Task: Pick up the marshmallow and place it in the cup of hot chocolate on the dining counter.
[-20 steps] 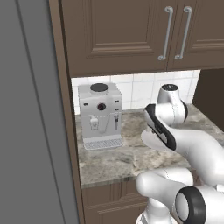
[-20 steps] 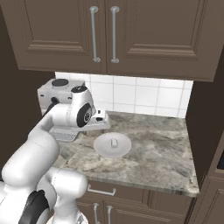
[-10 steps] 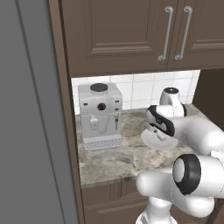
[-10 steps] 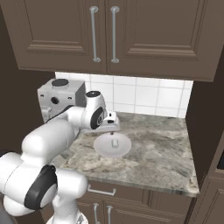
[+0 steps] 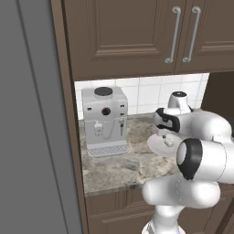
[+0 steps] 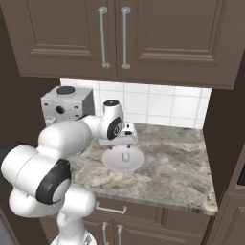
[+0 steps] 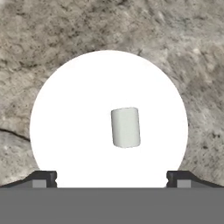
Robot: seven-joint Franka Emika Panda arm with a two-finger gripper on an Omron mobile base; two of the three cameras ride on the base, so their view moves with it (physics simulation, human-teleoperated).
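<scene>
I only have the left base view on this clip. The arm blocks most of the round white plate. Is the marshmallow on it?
Observer: Yes. The hand view shows the marshmallow lying on its side near the middle of the plate.
Operator: Is the end effector on it yet?
Observer: No. The end effector is open, its fingertips wide apart, above the plate, with the marshmallow below and ahead of them and untouched.
Operator: What lies right of the plate?
Observer: In the right base view, bare marbled counter runs to a dark side panel.
</scene>
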